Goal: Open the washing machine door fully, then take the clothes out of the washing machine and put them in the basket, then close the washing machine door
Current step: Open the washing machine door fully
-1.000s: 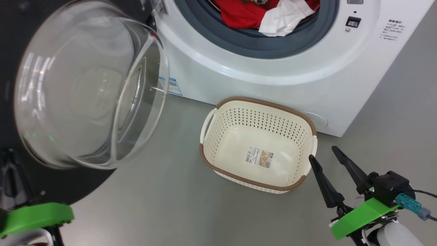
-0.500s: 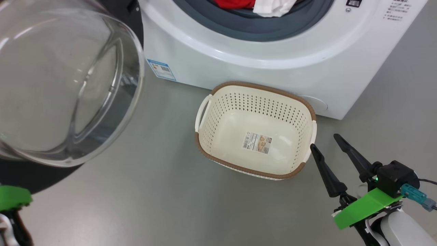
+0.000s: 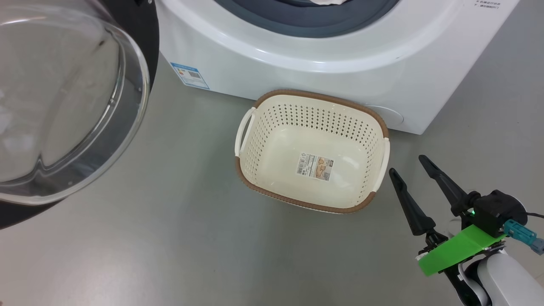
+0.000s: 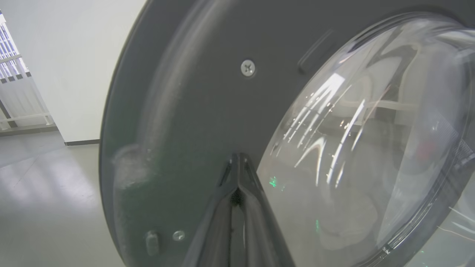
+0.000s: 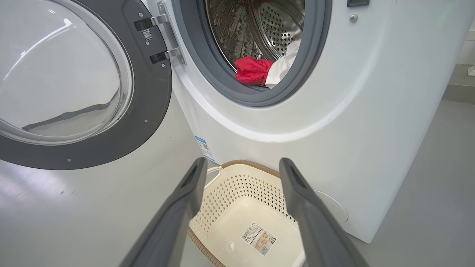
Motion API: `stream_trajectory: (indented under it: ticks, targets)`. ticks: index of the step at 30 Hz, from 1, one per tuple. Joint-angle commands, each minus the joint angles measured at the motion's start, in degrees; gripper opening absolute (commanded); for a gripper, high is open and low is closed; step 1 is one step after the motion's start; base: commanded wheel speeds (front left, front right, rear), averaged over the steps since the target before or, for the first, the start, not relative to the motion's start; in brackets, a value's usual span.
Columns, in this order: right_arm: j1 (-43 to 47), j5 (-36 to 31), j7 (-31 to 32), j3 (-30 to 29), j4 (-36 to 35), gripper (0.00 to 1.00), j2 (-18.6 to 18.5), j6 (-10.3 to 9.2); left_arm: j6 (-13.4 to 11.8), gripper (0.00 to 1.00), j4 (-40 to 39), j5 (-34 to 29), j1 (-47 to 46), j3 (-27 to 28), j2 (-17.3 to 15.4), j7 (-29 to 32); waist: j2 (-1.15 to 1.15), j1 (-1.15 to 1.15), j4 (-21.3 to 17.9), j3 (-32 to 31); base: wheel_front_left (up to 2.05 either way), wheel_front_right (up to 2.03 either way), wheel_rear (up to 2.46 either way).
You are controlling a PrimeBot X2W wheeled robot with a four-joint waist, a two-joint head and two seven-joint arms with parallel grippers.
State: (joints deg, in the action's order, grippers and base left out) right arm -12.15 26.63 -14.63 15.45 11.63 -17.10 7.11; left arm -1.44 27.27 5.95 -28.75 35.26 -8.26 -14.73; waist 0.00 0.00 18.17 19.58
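Black-rimmed washing machine door [image 4: 178, 111] is the closest thing in the left wrist view, where the left end effector [image 4: 237, 160] is clenched with nothing between its fingers, its tips right at the door's dark inner face beside the glass bowl; whether they touch it I cannot tell. In the head view the door's clear bowl bulges across the upper left. At the lower right of that view the right end effector [image 3: 406, 165] hangs released, holding nothing, just beside the right end of the basket [image 3: 318, 95]. The basket stands upright on the smooth grey floor [image 3: 170, 238], a sticker [image 3: 315, 166] on its bottom, its far long side close against the foot of the washing machine [image 3: 297, 76], which carries a small blue label [image 3: 189, 75] low on its white front. Farther in, the right wrist view shows the door swung wide on its hinge [image 5: 167, 37] at the upper left, the grey rubber ring [image 5: 297, 85] and, inside the steel drum [image 5: 274, 26], the red and white clothes [image 5: 256, 70] lying at the drum's lower edge. Beyond the door, the upper left of the left wrist view shows a plain white wall [image 4: 74, 55] with a dark skirting strip [image 4: 81, 142] and glossy floor reflecting light.
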Motion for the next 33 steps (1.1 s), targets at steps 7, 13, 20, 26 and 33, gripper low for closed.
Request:
stream_trajectory:
  ticks: [7, 13, 20, 26, 33]
  targets:
    - [0.01, 0.39, -0.37, 1.26, -1.12, 1.00, -0.34, 0.37, 1.28, 0.00, 1.58, -2.48, -1.67, 2.97, -4.97, -0.27, 0.00, 0.00, -0.54, -1.34, 0.00, 0.00, 0.00]
    - [1.35, 0.46, -0.37, 1.10, -0.60, 1.00, 0.48, 0.37, 2.26, 0.00, 1.98, -3.28, -0.05, 3.25, -4.14, -0.27, 0.00, 0.00, -0.44, -3.93, 0.00, 0.00, 0.00]
    - [2.64, 0.67, -0.37, 1.14, -0.25, 1.00, 1.75, 0.37, 5.08, 0.00, 0.59, -3.20, 2.51, 2.98, -2.76, -0.27, 0.00, 0.00, -0.67, -7.00, 0.00, 0.00, 0.00]
    - [3.52, 0.72, -0.37, 0.26, -0.27, 1.00, 2.71, 0.37, 6.88, 0.00, -2.54, -3.54, 6.02, 1.88, -0.54, -0.27, 0.00, 0.00, -1.01, -8.70, 0.00, 0.00, 0.00]
    - [4.98, 0.94, -0.37, -0.46, -0.09, 1.00, 3.55, 0.37, 8.34, 0.01, -5.84, -2.96, 10.69, -0.45, 2.16, -0.27, 0.00, 0.00, -1.78, -10.59, 0.00, 0.00, 0.00]
